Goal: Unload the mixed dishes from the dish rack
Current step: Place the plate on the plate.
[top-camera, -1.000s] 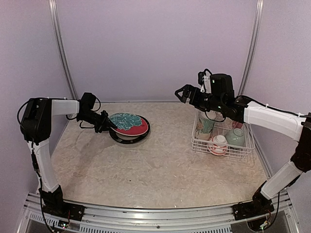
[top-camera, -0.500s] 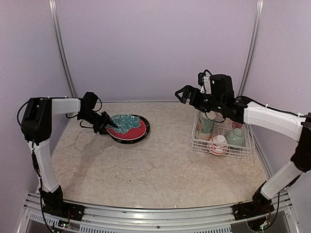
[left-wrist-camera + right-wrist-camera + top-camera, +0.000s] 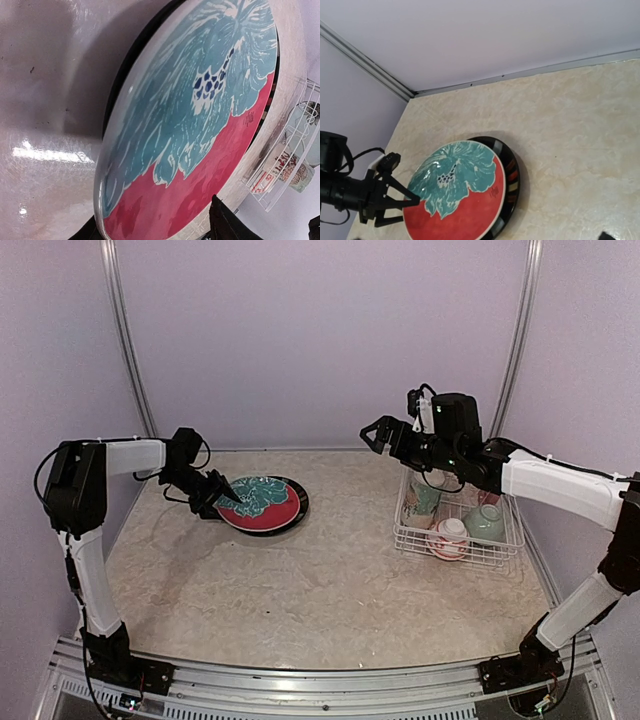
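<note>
- Left hand (image 3: 220, 497), centre left: jaws parted astride the floral plate (image 3: 266, 504) rim; I could drag it when withdrawing.
- Right hand (image 3: 374, 434): wide open, empty.

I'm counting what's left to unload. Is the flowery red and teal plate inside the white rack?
No, the floral plate lies on the table at the left, well apart from the dish rack at the right.

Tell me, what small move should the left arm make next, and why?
Probably pull the left claw back, away from the floral plate. The plate lies out on the table, clear of the dish rack, and the claw's fingers stand apart at its rim, so it looks set down.
</note>
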{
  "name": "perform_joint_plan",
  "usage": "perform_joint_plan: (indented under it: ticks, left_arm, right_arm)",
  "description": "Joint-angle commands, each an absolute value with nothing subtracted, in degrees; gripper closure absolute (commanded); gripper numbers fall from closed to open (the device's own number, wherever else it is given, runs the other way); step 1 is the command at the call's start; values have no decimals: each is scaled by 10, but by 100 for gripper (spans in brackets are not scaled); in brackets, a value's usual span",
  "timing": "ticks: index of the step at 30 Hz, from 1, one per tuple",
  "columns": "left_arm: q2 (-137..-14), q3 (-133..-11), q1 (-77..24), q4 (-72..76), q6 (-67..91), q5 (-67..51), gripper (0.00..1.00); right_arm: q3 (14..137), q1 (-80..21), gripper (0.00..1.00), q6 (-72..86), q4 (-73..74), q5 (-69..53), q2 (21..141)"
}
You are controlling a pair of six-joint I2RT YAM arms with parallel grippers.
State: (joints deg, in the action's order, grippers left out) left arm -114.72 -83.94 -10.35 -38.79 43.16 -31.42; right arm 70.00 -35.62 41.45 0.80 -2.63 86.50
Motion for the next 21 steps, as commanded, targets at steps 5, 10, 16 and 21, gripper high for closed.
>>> perform_joint_plan:
  ticks: [5,10,16,21]
  left_arm:
    - [-1153,-862,-108,-392,423,-308,37]
    - [-1163,-862,-108,-380,427,-325,37]
    - [-1174,-880,-114,-399,413,-296,36]
    - [-1195,-915,-128,-435,395,-257,36]
  right_arm:
    - [720,-354,0,408,37,-20,861]
    - [719,-353,0,406,38,-15,861]
    - [717,-353,0,407,32,-16,863]
    - [712,-353,0,410,28,-18,862]
